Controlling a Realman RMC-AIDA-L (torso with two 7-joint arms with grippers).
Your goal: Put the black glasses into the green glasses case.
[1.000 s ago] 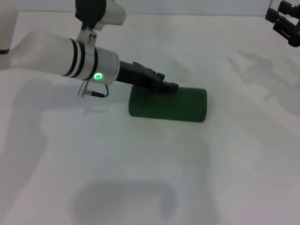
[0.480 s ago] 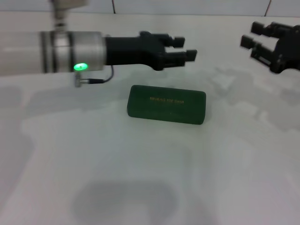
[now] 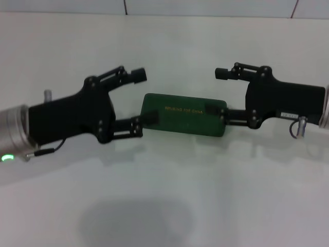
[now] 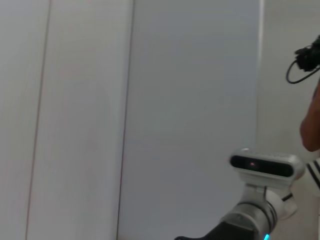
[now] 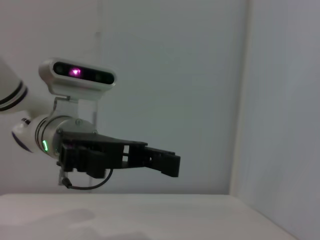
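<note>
The green glasses case [image 3: 182,114] lies closed on the white table [image 3: 164,195], gold lettering on its lid. The black glasses do not show in any view. My left gripper [image 3: 143,98] is open at the case's left end, one fingertip [image 3: 148,119] over that end, the other raised behind it. At the case's right end my right gripper [image 3: 217,92] is open too, its lower fingertip [image 3: 213,111] over the case's corner. The right wrist view shows the left gripper [image 5: 167,161] from the side, above the table.
A pale wall [image 3: 205,7] runs behind the table. In the left wrist view I see wall panels and the right arm's wrist camera [image 4: 261,165].
The left gripper rose from the case and drew back to its left end. The right gripper swung in from the far right to the case's right end. Both now face each other.
</note>
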